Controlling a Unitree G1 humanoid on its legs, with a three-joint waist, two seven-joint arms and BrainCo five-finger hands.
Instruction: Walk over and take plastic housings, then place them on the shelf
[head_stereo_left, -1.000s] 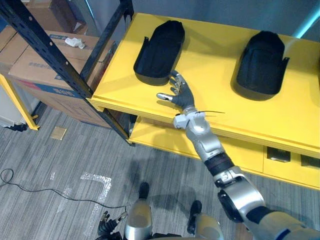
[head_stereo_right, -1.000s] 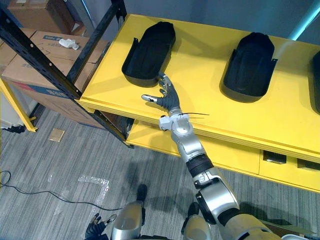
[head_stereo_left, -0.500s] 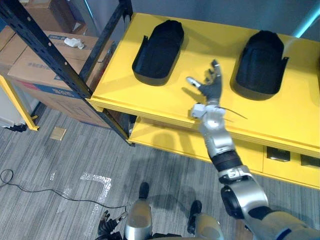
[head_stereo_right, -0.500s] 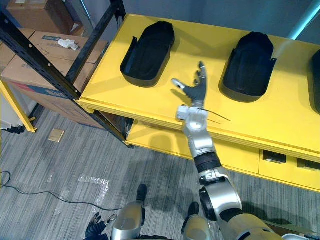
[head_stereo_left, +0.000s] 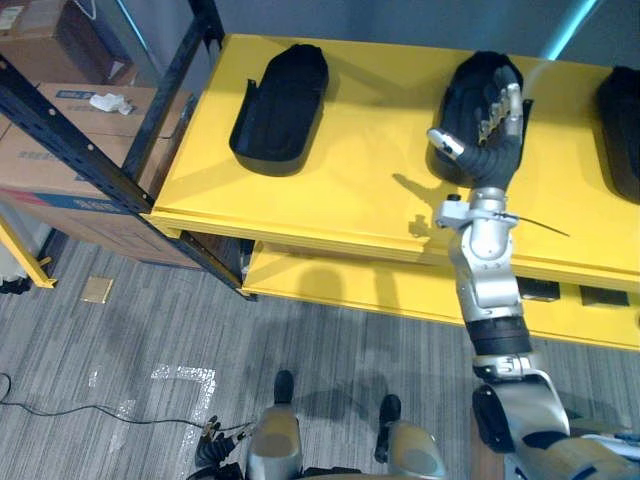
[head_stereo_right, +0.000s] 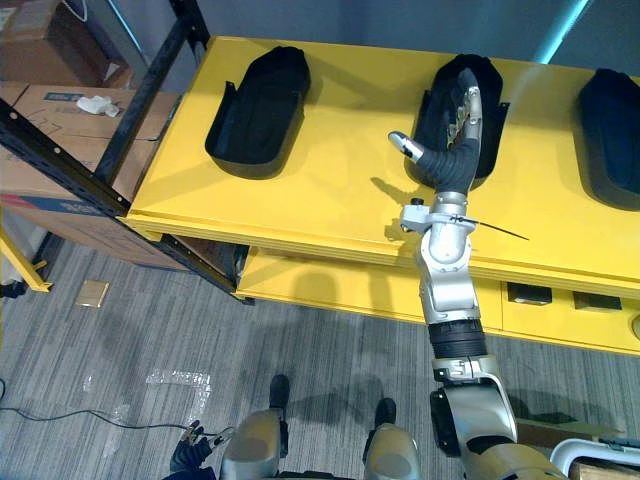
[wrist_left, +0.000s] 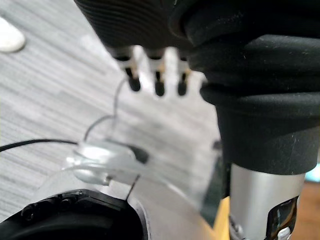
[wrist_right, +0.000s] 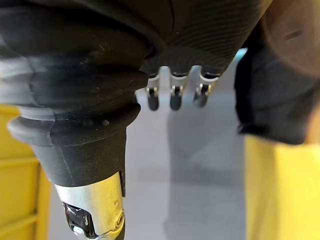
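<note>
Early stage, nothing taken yet: right hand (head_stereo_left: 490, 152) reaches over the middle housing (head_stereo_left: 460, 100) on the yellow desk (head_stereo_left: 370, 185), fingers straight and apart, gripping nothing; left housing (head_stereo_left: 280, 105) and right housing (head_stereo_left: 622, 130) lie untouched; left hand (wrist_left: 158, 80) hangs low, fingers relaxed

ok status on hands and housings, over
Right hand open, fingers over the middle black plastic housing, no grip. Left hand open, low by the grey floor. Left housing, right housing apart on yellow table; nothing blocking.
</note>
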